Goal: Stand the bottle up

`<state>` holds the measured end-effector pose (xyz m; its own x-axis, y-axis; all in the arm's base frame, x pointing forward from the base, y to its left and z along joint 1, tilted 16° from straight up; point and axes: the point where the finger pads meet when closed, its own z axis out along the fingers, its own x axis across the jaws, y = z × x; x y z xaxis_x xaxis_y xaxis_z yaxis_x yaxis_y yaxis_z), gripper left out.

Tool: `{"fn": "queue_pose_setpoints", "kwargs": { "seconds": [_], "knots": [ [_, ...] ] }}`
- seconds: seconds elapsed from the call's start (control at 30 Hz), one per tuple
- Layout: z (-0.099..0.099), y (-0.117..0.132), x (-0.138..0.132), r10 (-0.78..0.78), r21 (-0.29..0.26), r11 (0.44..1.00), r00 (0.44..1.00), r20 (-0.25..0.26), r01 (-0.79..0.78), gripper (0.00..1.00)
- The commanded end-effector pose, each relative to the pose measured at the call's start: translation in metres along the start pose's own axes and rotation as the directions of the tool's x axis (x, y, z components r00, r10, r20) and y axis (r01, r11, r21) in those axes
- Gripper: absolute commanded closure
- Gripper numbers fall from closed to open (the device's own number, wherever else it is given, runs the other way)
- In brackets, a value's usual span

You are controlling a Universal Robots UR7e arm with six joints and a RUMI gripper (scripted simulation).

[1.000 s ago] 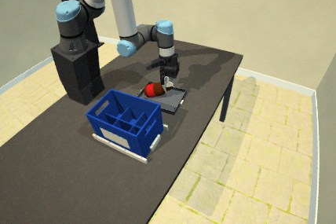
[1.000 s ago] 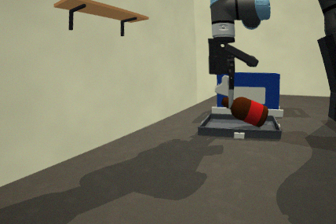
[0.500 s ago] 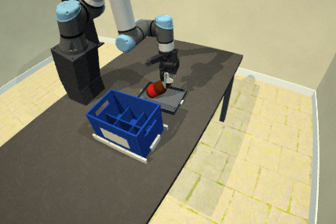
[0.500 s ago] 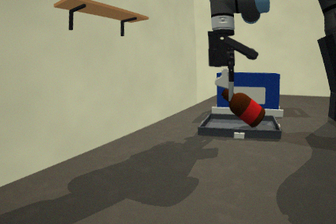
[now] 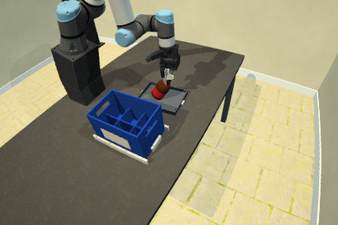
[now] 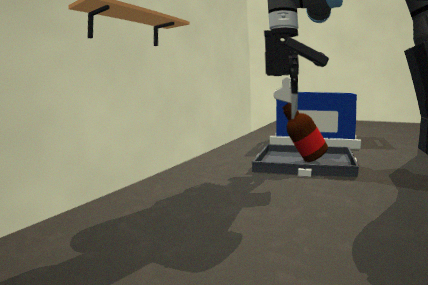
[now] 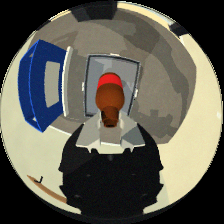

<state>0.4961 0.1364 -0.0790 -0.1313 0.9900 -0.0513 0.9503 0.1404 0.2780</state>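
Note:
A brown bottle [image 5: 161,88] with a red label hangs tilted over the dark grey tray [image 5: 163,97], neck up and base toward the tray floor. My gripper [image 5: 167,76] is shut on the bottle's neck from above. In the exterior view the bottle [image 6: 304,134] leans with its base low over the tray [image 6: 308,163], and the gripper [image 6: 290,99] grips the neck. In the wrist view the bottle [image 7: 110,100] hangs below the fingers with the tray behind it.
A blue crate [image 5: 126,122] with dividers stands on a white base just in front of the tray; it also shows in the exterior view [image 6: 317,115] and the wrist view [image 7: 42,85]. The table's right edge runs close to the tray. The robot's base [image 5: 76,65] stands at the back left.

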Motion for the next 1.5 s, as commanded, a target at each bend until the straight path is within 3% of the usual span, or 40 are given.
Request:
{"fn": "queue_pose_setpoints", "kwargs": {
  "seconds": [0.0, 1.47],
  "knots": [
    [-0.009, 0.001, 0.000, 0.000, -0.001, 1.000, 1.000, 0.000, 0.000, 1.00],
    [-0.061, 0.000, 0.000, 0.000, -0.001, 1.000, 1.000, 0.000, 0.000, 1.00]
  ]
}}
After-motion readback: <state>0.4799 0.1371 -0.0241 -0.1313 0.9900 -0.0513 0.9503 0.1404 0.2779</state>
